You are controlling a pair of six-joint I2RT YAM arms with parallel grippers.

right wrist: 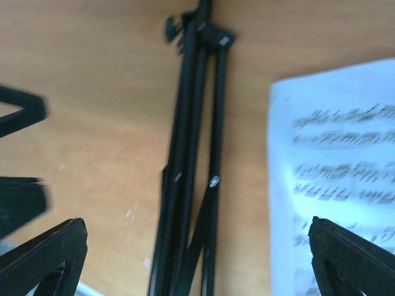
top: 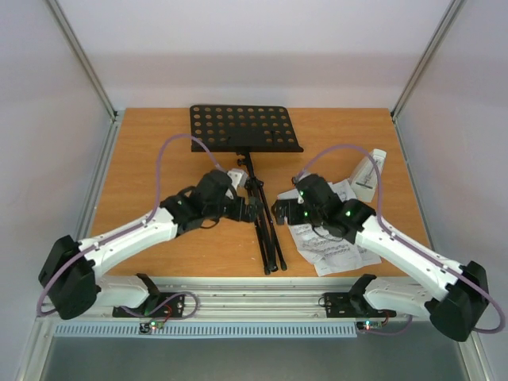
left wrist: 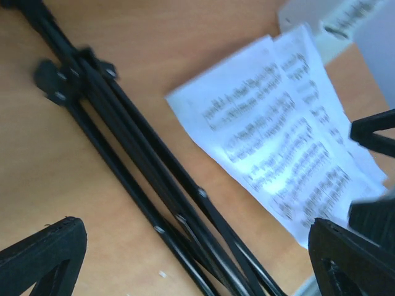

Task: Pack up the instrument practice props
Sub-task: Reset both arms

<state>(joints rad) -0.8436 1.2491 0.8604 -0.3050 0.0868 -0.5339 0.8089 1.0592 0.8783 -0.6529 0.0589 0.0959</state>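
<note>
Wooden desk (top: 151, 159) carries everything. The biggest item is the black music stand (top: 246, 128). It lies flat, with its round-holed plate at the far middle of the desk and its folded legs (top: 268, 238) bunched together, running back toward the near edge. My two arms reach in from either side and meet at those legs about halfway down. The white sheet-music pages (top: 327, 252) come next. They form a loose overlapping pile flat on the desk, just right of the legs and partly under my right arm. The print is blurred in both wrist views. My left claw (top: 254, 208) sits on the left side of the legs. In its wrist view the left claw (left wrist: 196, 227) has fingers spread wide apart, with the legs (left wrist: 154, 185) passing on the desk below the gap, nothing clamped, and the pages (left wrist: 278, 154) off to one side. My right claw (top: 283, 211) faces it from the right. In its wrist view the right claw (right wrist: 197, 225) also has fingers wide apart, over the legs (right wrist: 191, 154) and gripping nothing, with the page edge (right wrist: 333, 160) beside it. Smallest is the pale wedge metronome (top: 367, 176), upright at the far right of the desk, just beyond the pages and well apart from both claws.
</note>
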